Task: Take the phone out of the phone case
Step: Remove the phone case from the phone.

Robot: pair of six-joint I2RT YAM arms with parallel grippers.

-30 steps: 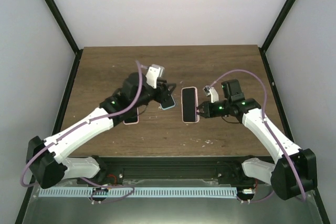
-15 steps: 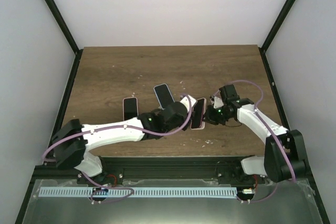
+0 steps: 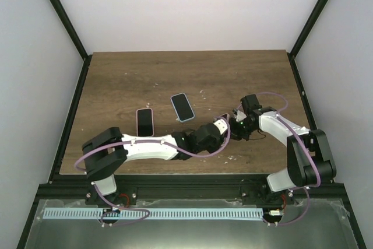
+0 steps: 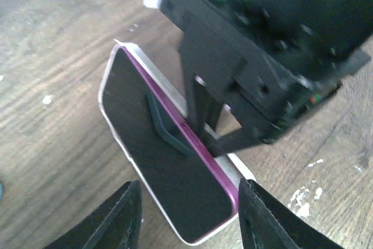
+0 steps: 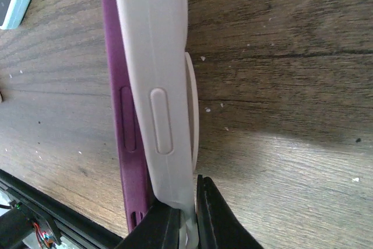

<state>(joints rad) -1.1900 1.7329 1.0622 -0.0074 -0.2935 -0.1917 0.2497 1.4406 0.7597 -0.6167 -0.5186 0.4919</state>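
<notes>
- The phone, purple-edged with a dark screen, is found near the front of the table, right of centre, between the two grippers. In the top view it is almost wholly hidden by them.
- It is seated in a pale phone case, which appears to be tipped up on one long side. Along the side seen by the right wrist camera, the purple edge is shown beside the case wall rather than covered by it.
- The right gripper is clamped together on the rim of the phone case at one long side.
- The left gripper is held with its jaws apart. No contact with the phone can be made out.
- In the left wrist view, the phone's long axis is laid from upper left to lower right. Its near end is pointed at the left gripper and lies just ahead of the gap between the fingers.
- The left gripper is judged the free one for working the phone out, while the case is pinned by the right.
- Two other cased phones, light blue and pink, are set well apart to the left.
</notes>
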